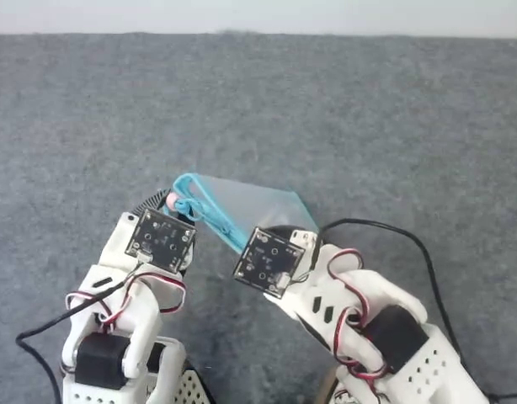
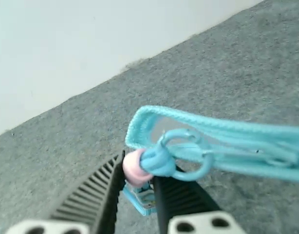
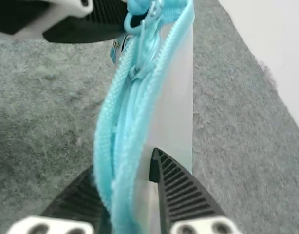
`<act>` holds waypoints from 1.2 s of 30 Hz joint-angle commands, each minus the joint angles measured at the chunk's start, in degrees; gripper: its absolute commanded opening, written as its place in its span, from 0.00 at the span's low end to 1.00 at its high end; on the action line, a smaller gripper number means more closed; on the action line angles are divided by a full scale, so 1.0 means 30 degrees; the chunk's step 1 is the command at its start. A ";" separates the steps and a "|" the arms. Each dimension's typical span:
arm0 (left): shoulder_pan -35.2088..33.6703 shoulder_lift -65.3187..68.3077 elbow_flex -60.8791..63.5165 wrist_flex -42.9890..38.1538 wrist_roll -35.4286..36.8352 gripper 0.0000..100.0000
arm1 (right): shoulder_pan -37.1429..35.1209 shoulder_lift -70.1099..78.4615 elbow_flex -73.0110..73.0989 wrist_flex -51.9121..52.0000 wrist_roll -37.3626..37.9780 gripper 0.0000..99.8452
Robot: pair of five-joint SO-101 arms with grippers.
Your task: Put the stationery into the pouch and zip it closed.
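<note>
Two grips hold the pouch (image 1: 258,202): left gripper (image 2: 139,171) pinching its zip pull (image 2: 157,161), right gripper (image 3: 124,163) clamped on its zipped edge; zipping looks finished, so letting go comes next.

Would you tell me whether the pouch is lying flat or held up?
Held up: the pouch stretches between the left gripper, shut on its pink bead, and the right gripper, shut on its zip edge.

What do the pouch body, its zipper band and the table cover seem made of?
Pouch body: thin translucent plastic, probably; grey shows through. Zipper band: light blue woven fabric; weave visible. Table cover: grey felt or carpet, matte, fuzzy.
</note>
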 commanded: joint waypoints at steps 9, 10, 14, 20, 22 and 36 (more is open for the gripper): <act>-0.4337 -0.0088 0.0396 -0.2696 -0.0117 0.01 | -0.0425 -0.2857 -0.0938 0.2095 0.0850 0.01; -0.4542 -0.0088 0.0718 -0.3048 -0.0147 0.01 | -0.0425 -0.2828 -0.0938 0.2095 0.0938 0.01; -0.5538 -0.0088 0.1919 -0.4689 -0.0176 0.01 | -0.0396 -0.2886 -0.0938 0.2242 0.1172 0.01; -0.6740 -0.0059 0.2505 -0.5890 -0.0176 0.01 | -0.0308 -0.3033 -0.0967 0.2740 0.1348 0.01; -0.7004 -0.0059 0.2623 -0.6007 -0.0176 0.01 | -0.0308 -0.3033 -0.0996 0.2740 0.1348 0.01; -0.6359 -0.0059 0.4264 -0.7473 -0.0205 0.01 | 0.0161 -0.3941 -0.3253 0.4264 0.1846 0.01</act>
